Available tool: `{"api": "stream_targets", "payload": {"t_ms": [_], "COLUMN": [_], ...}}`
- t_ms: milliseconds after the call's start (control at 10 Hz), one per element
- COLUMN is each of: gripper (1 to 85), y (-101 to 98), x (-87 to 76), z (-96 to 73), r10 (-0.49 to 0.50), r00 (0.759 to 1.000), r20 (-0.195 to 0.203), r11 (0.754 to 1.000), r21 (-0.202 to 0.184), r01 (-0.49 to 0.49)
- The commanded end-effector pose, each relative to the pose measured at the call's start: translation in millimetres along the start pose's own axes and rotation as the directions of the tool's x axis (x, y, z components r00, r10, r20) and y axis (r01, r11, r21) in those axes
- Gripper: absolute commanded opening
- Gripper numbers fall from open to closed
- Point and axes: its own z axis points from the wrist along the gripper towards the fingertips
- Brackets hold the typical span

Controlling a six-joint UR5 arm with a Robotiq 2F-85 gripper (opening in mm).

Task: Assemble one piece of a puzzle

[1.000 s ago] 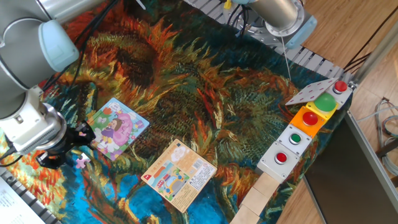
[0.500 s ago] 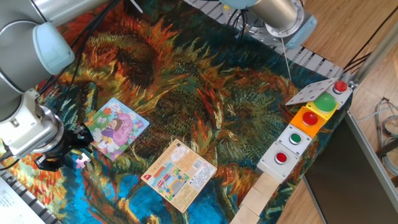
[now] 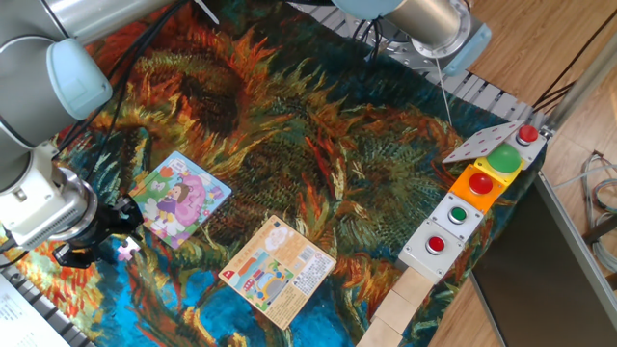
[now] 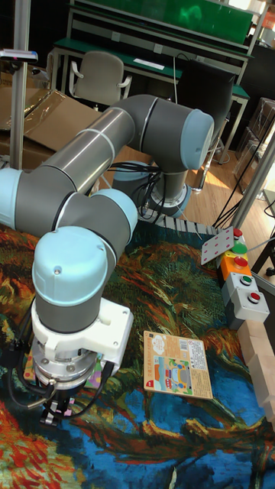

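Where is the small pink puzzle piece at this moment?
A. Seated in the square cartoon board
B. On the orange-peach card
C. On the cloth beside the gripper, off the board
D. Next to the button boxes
C: the piece lies on the painted cloth just below the gripper, left of the puzzle and outside its edge.

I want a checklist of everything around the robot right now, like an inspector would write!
Surface: sunflower-print cloth covers the table.
Job's things: puzzle lies flat; piece lies on the cloth just off its corner, below the hand.
Clutter: orange-peach card, button boxes, wooden blocks.
Hand: hand hangs low next to the piece; open or shut cannot be told.
Cables: black cables at the right edge.
Surroundings: chair and shelving behind.
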Motion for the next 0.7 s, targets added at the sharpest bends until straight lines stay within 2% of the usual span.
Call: {"api": "stream_targets", "payload": {"t_ms": [0,600], "gripper": [53.7,53.7], "y": [-0.6,1.8], "x": [-2.4,-1.3], "z": [-0.8,0.1], "r10": [0.001,0.003], "r00": [1.000,1.000], "r20": [0.014,0.022], "r11": [1.000,1.000], "r21": [-0.001,-0.010], "r01": [-0.001,-0.003]}}
